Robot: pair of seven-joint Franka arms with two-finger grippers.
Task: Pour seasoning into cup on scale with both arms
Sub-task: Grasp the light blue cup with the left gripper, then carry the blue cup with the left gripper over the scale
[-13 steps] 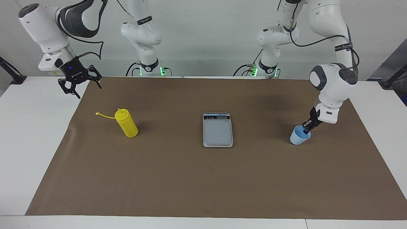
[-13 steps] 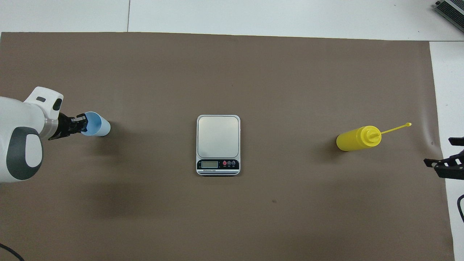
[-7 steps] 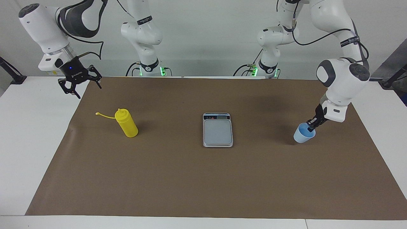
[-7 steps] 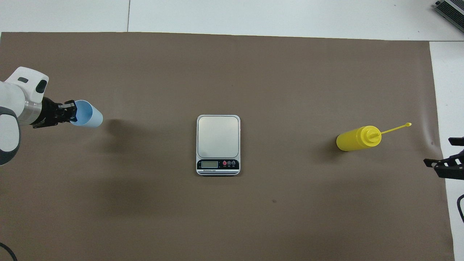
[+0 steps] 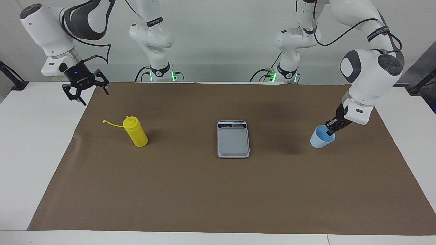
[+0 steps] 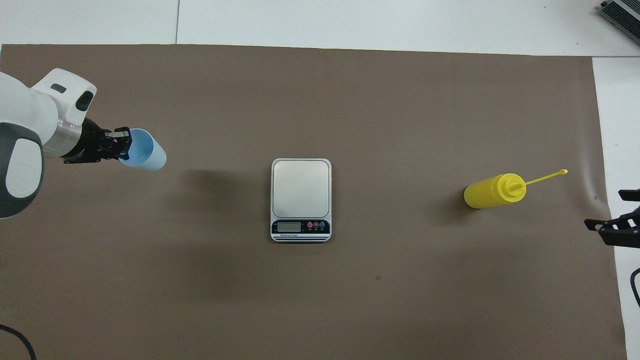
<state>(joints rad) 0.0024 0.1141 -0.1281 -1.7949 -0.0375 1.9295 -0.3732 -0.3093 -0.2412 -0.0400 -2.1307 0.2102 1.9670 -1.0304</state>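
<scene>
Pinching the cup (image 5: 320,140) by its rim, the left gripper (image 5: 330,130) has it tilted and lifted off the mat (image 5: 218,190) near the left arm's end. Thin-wall pinch on smooth tapered plastic — I'd expect it could swing or slip in transit, or land crooked on the scale (image 5: 233,139). Scale sits mid-mat, flat grey metal plate, display strip on the edge nearer the robots. Bottle (image 5: 136,131) — yellow soft plastic, cap strand trailing — stands toward the right arm's end. Right gripper (image 5: 85,89) waits spread wide over the mat's edge.
</scene>
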